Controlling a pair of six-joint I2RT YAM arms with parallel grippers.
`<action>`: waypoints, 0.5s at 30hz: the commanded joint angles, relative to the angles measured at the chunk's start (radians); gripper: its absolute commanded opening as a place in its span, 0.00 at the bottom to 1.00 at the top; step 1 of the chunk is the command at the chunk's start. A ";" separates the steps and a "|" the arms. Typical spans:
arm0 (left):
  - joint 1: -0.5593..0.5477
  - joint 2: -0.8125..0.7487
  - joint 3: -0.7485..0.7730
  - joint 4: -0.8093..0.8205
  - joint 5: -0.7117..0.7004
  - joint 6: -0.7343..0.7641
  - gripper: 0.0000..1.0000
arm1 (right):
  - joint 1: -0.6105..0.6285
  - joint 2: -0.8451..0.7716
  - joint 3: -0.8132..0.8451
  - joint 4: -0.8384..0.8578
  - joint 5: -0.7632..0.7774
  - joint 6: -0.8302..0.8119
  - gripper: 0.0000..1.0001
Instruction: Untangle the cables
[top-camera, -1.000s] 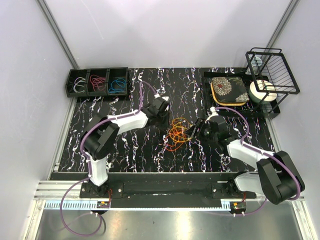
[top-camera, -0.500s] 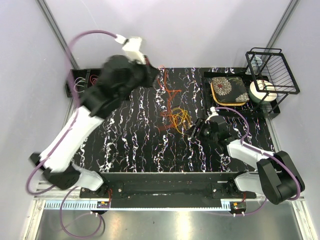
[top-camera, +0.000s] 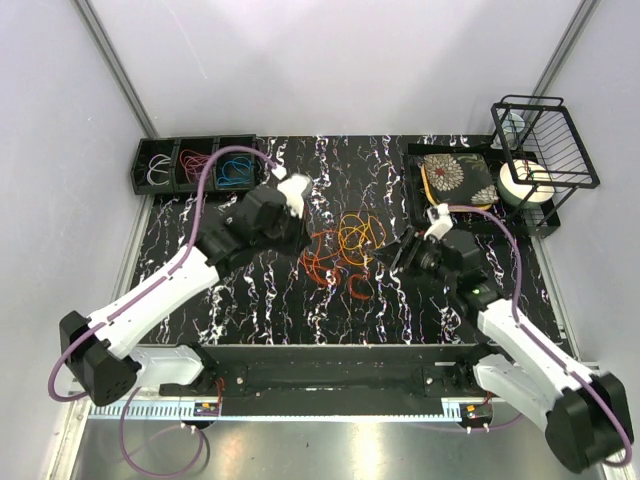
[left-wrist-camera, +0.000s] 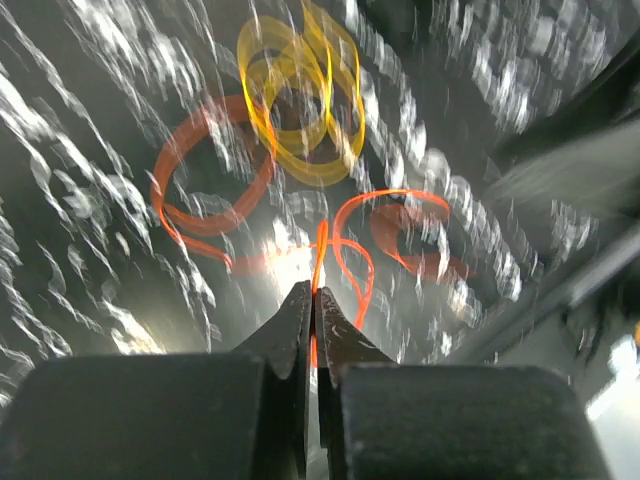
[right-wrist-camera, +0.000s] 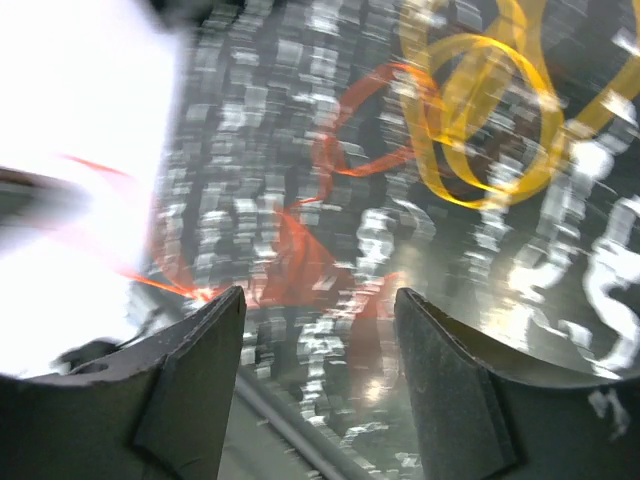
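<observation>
1. In the middle of the overhead view, the cables (top-camera: 340, 255) are lying in a loose orange and red heap on the dark marbled table (top-camera: 250, 300).
2. Just left of the heap, the left gripper (top-camera: 297, 232) is reaching in from the lower left, its tip meeting the heap's red edge. Near the heap's right side, the right gripper (top-camera: 403, 255) is pointing toward it.
3. At the upper left of that view, a three-part bin (top-camera: 195, 165) is holding whitish, red and blue wire loops, one colour per compartment. At the upper right, a tray (top-camera: 413, 190) is carrying a flowered pad (top-camera: 458, 180) beside a black wire rack (top-camera: 545, 140).
4. At the bottom centre of the left wrist view, the left gripper (left-wrist-camera: 313, 292) is pressing its fingers together, clenching a thin orange strand (left-wrist-camera: 322, 240) that is running up from between the tips. Yellow loops (left-wrist-camera: 300, 110) at top centre and a red loop (left-wrist-camera: 205, 170) at upper left are showing blurred.
5. Along the bottom of the right wrist view, the right gripper (right-wrist-camera: 318, 300) is keeping its fingers (right-wrist-camera: 195, 390) well apart, released and grasping nothing. Above the gap, red loops (right-wrist-camera: 350, 130) and, at the upper right, yellow loops (right-wrist-camera: 490, 110) are lying blurred on the table.
</observation>
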 joint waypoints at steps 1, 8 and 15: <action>-0.002 -0.049 -0.051 0.103 0.200 0.004 0.00 | 0.001 -0.098 0.129 -0.075 -0.177 -0.020 0.70; -0.003 -0.059 -0.105 0.223 0.412 -0.018 0.00 | 0.002 -0.095 0.234 -0.064 -0.386 -0.031 0.73; -0.003 -0.030 -0.053 0.233 0.556 -0.021 0.00 | 0.004 -0.025 0.257 -0.037 -0.464 -0.040 0.73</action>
